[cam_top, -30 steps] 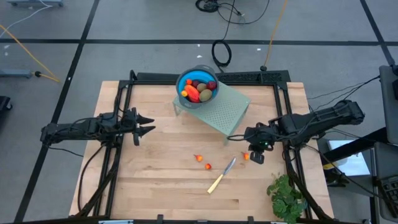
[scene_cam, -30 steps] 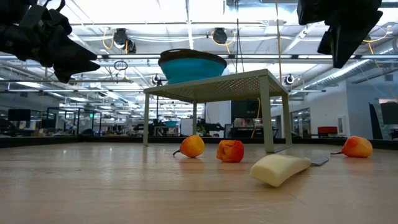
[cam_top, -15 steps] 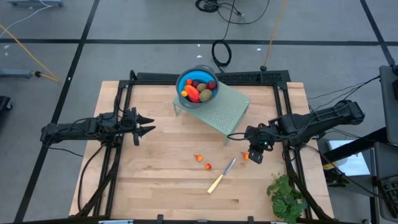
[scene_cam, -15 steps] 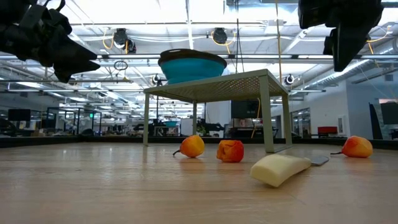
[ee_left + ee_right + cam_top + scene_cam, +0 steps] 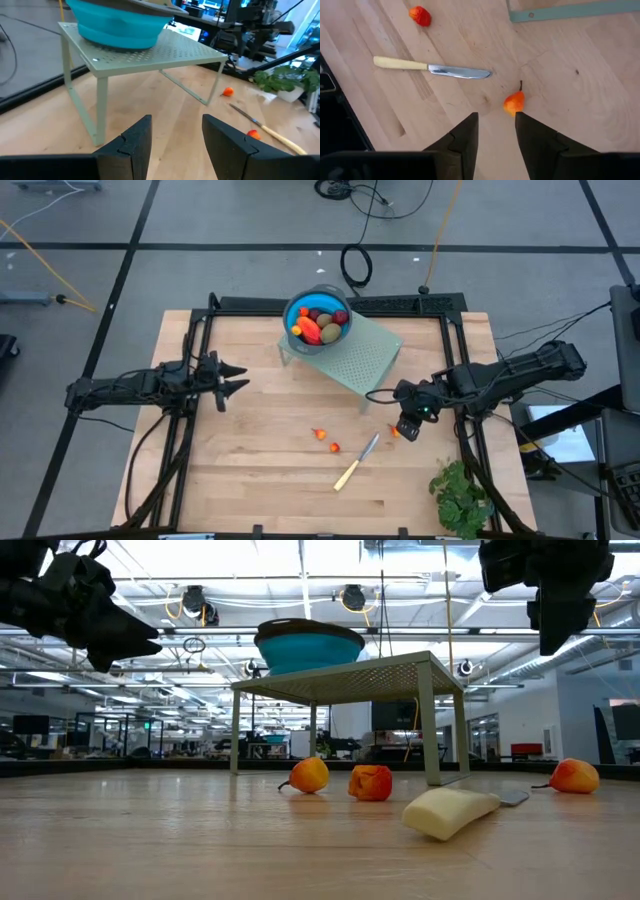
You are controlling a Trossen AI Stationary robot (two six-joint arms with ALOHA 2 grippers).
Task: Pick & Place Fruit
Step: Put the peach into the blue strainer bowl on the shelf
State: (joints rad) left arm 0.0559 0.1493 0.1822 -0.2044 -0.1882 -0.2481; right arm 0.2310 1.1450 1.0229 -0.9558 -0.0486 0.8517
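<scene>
A blue bowl (image 5: 318, 323) with several fruit pieces sits on a pale green perforated rack (image 5: 360, 358) at the table's far middle. Three tiny orange-red fruits lie on the wood: one (image 5: 318, 433), one (image 5: 334, 447) and one (image 5: 514, 103) by the rack's right leg. My right gripper (image 5: 406, 430) hangs slanting down just above and to the right of that last fruit (image 5: 394, 432), its fingers (image 5: 465, 135) a little apart with nothing between them. My left gripper (image 5: 236, 380) waits open and level at the left, pointing at the rack (image 5: 150, 50).
A pale-handled knife (image 5: 357, 462) lies between the loose fruits, blade toward the right gripper. A leafy green bunch (image 5: 460, 495) lies at the near right corner. The rack's legs (image 5: 432, 720) stand close to the rightmost fruit (image 5: 575, 775). Bare wood spreads across the near left.
My right gripper has rolled about its own axis above the rightmost fruit while staying in place. The fruits, knife and bowl have not moved.
</scene>
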